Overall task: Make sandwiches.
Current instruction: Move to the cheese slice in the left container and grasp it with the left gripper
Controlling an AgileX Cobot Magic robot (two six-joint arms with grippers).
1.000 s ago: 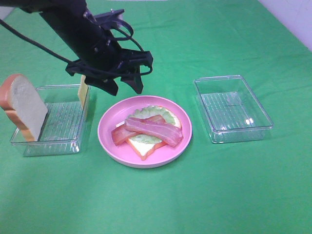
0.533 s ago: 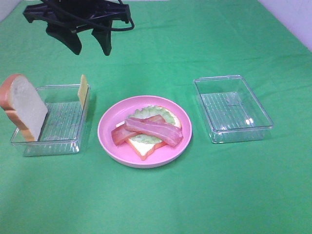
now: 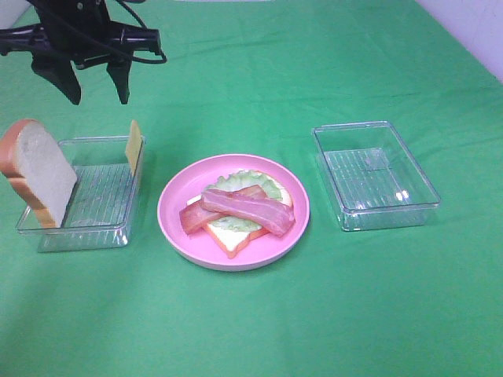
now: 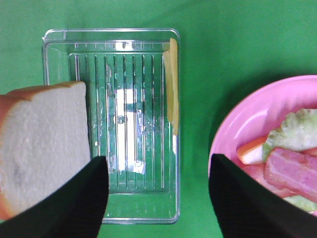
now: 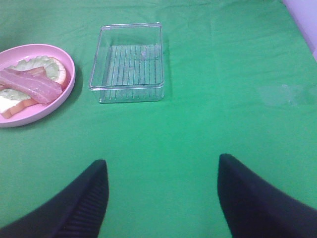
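Note:
The partly built sandwich (image 3: 240, 210) lies on a pink plate (image 3: 169, 212): a bread slice with lettuce and two bacon strips (image 3: 247, 206) on top. A second bread slice (image 3: 39, 169) leans in the left clear tray (image 3: 78, 228), and a yellow cheese slice (image 3: 134, 145) stands against that tray's right wall. My left gripper (image 3: 98, 94) hangs open and empty above the cloth behind this tray; its wrist view looks down on the bread (image 4: 39, 144), the cheese (image 4: 171, 89) and the plate (image 4: 233, 129). My right gripper (image 5: 161, 168) is open and empty, well short of the sandwich (image 5: 34, 84).
An empty clear tray (image 3: 376, 174) stands to the right of the plate, also in the right wrist view as the empty tray (image 5: 128, 62). Green cloth covers the whole table. A pale wall edge shows at the far right corner.
My left gripper has lifted away from beside the cheese and plate and swung back and to the left, staying open. The food and trays have not moved.

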